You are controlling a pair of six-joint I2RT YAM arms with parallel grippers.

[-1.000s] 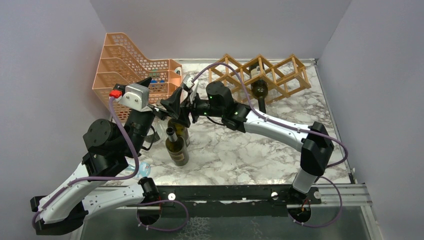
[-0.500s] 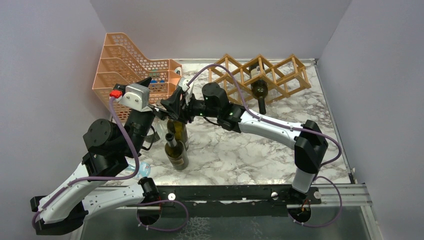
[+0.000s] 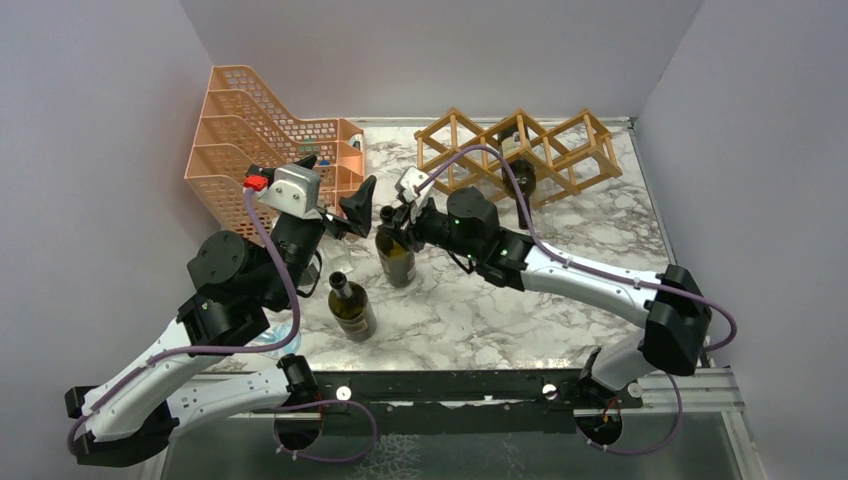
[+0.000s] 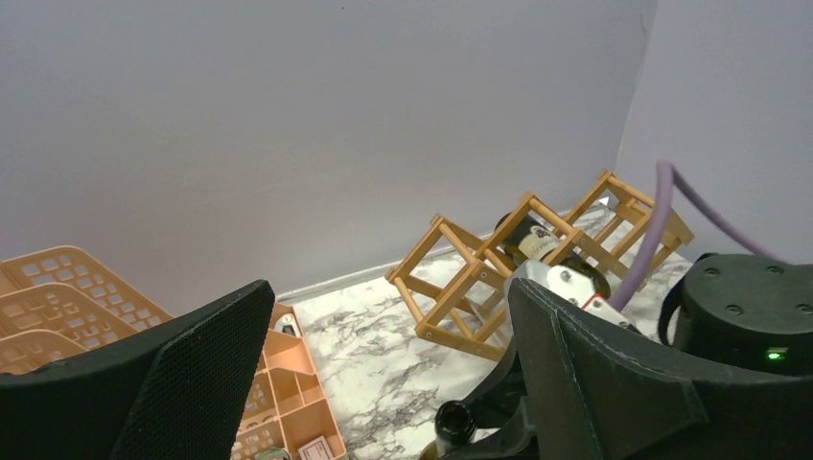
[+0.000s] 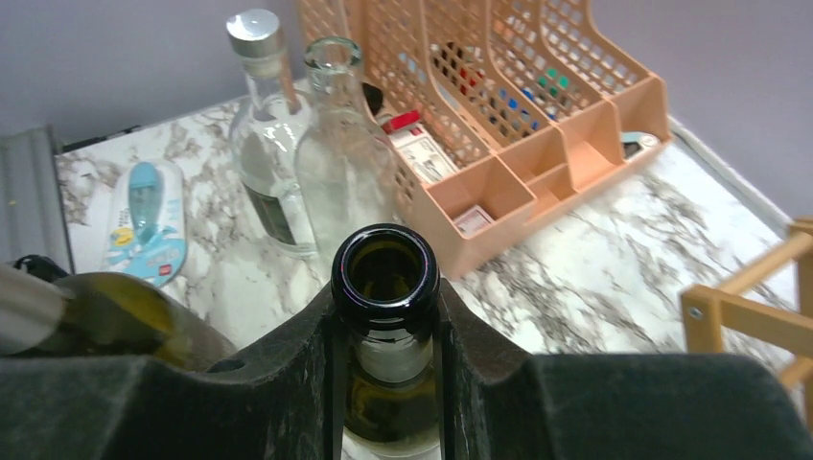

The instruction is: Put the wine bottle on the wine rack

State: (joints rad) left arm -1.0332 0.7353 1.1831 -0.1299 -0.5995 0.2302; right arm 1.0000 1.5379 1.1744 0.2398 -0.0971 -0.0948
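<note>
A dark green wine bottle (image 3: 397, 262) stands upright near the table's middle, its open mouth (image 5: 385, 264) showing in the right wrist view. My right gripper (image 3: 392, 224) is shut on its neck, one finger on each side (image 5: 316, 355). My left gripper (image 3: 336, 188) hangs open just left of it, holding nothing; its fingers (image 4: 173, 383) are higher than the bottle's mouth (image 4: 454, 422). The wooden wine rack (image 3: 470, 140) stands at the back right, seen as well in the left wrist view (image 4: 460, 273). A bottle (image 3: 520, 178) lies in one of its cells.
A second green wine bottle (image 3: 352, 308) stands in front of the left arm. Two clear glass bottles (image 5: 271, 153) stand beside the orange mesh file tray (image 3: 240, 120) at the back left. A small blue-and-white package (image 5: 144, 220) lies near the front left.
The right gripper has shut on the bottle's neck and carried the bottle rightward, out from under the left gripper. The left arm has shifted slightly right.
</note>
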